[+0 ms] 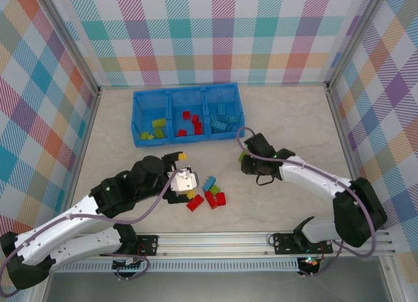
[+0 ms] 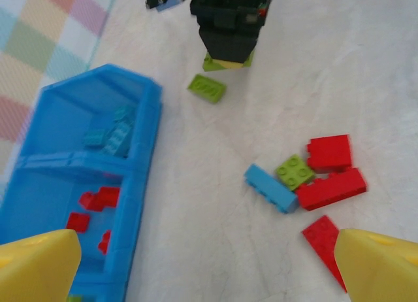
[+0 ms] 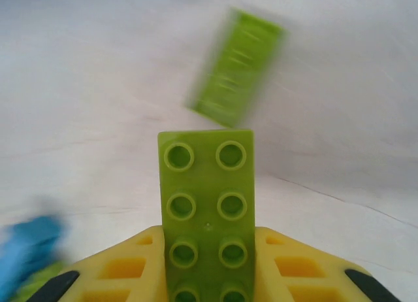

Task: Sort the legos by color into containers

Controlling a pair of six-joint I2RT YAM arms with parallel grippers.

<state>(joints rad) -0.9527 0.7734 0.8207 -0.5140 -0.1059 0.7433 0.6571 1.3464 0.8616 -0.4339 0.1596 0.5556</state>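
Nearest you, your left fingers [image 2: 39, 266] stand spread wide and empty above a loose pile [image 1: 209, 194] on the tabletop [image 1: 294, 119]: three red bricks, one blue and one green, all unsorted. Further out, your right fingers [image 3: 287, 266] pinch a green brick [image 3: 206, 204] by its long sides. A second green brick [image 3: 236, 68] lies just beyond it. At the far side, the tray [image 1: 136, 116] already holds green pieces in its left compartment as the top view shows it, red in the middle and blue on the right. You look well past halfway, with seven bricks left to place.
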